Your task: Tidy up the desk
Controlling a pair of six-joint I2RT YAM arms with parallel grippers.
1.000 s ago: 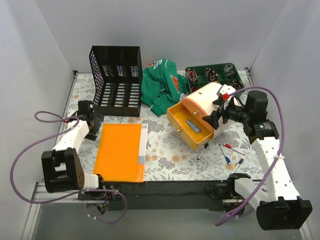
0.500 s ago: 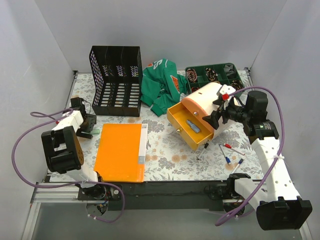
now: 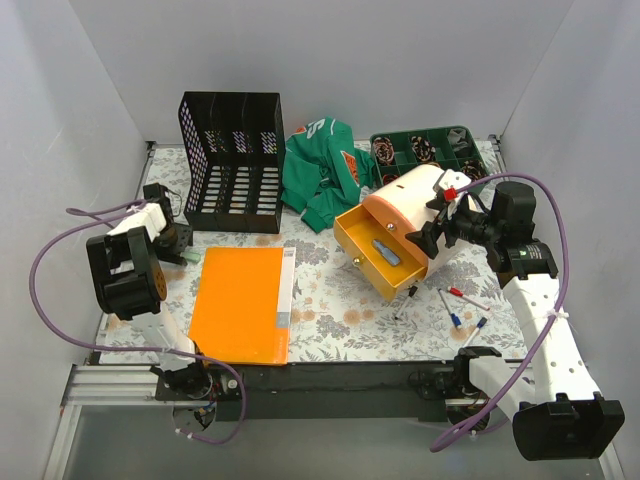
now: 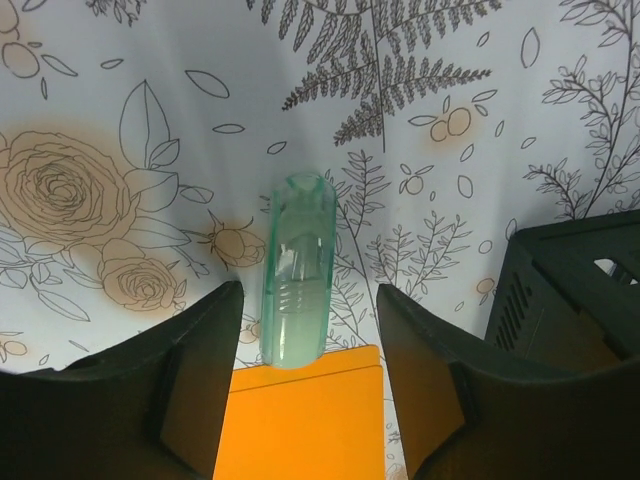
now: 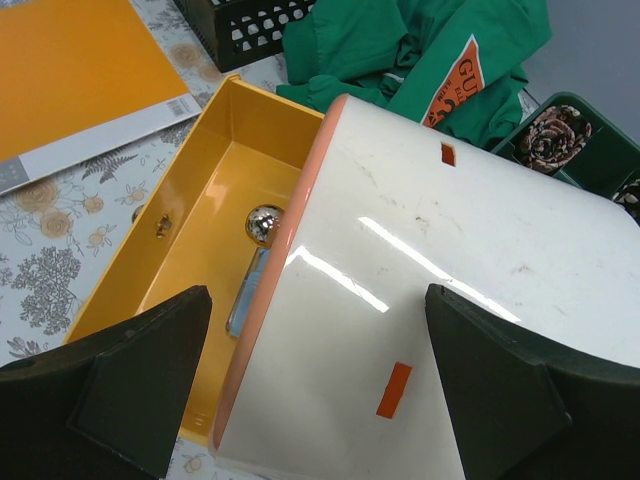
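Plain white walls (image 3: 330, 60) on three sides, soft even light, grey floor (image 3: 330, 455) in front.

A black mesh file rack (image 3: 232, 160) is being recorded standing upright at the rear left. An orange folder (image 3: 240, 302) is being noted lying flat in front of it, with a translucent green tube (image 4: 296, 270) at its edge. A green garment (image 3: 322, 170) is being observed crumpled between the rack and a green compartment tray (image 3: 430, 145). A white cabinet (image 3: 415, 200) is being seen with its yellow drawer (image 3: 385, 255) pulled out. Pens (image 3: 460, 300) are being found scattered nearby.
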